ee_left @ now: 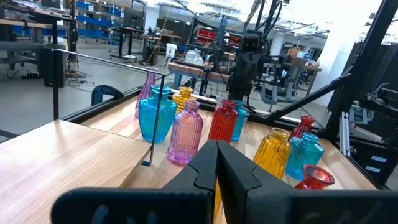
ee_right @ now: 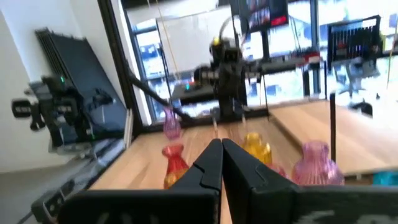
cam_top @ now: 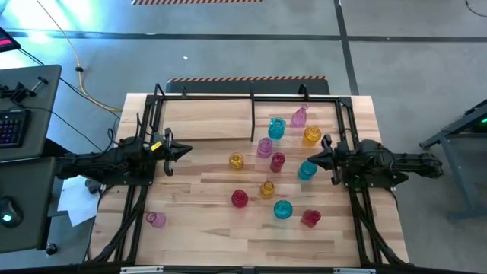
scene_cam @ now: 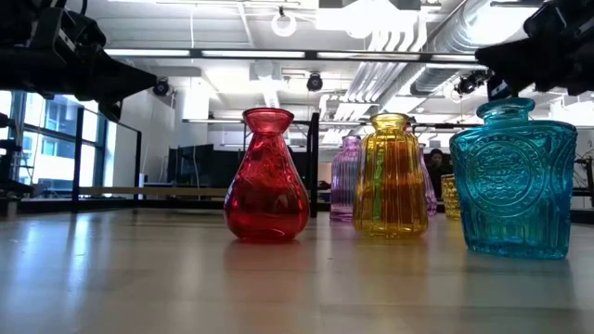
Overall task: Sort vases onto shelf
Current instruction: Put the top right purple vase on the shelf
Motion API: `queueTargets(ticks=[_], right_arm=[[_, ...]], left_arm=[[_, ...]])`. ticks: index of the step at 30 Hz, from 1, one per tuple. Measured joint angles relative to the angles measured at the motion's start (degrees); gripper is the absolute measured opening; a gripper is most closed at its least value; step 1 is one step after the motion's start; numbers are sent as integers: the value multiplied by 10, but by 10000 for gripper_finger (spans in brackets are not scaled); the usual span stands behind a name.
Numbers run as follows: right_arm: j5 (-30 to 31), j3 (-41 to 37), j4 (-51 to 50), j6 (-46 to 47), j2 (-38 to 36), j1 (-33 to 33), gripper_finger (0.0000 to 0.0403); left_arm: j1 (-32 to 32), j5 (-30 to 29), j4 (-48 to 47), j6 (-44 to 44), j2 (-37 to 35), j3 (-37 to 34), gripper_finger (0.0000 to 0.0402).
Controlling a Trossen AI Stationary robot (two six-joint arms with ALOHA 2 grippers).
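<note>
left end effector (cam_top: pixel 185 151) pressed together, empty | right end effector (cam_top: pixel 312 158) pressed together, empty

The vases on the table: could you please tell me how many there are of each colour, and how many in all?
Cyan vases: 3
Yellow vases: 3
Red vases: 3
Pink vases: 3
Total: 12
</note>
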Motion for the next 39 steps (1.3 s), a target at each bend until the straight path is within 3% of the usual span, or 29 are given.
queueTargets(ticks=[6,10,12,18,27,39], right_arm=[[2,0,110,-2,1,0,0],[-7,3,254,-51,0,0,0],[-9,24,262,-81,0,0,0],[-9,143,175,-168,62,0,0],[4,380,60,-278,302,0,0],[168,691,-221,-349,598,-15,0]], left_arm=[[0,0,0,0,0,0,3],[0,0,0,0,0,0,3],[0,0,0,0,0,0,3],[0,0,0,0,0,0,3],[0,0,0,0,0,0,3],[0,-11,2,7,0,0,3]])
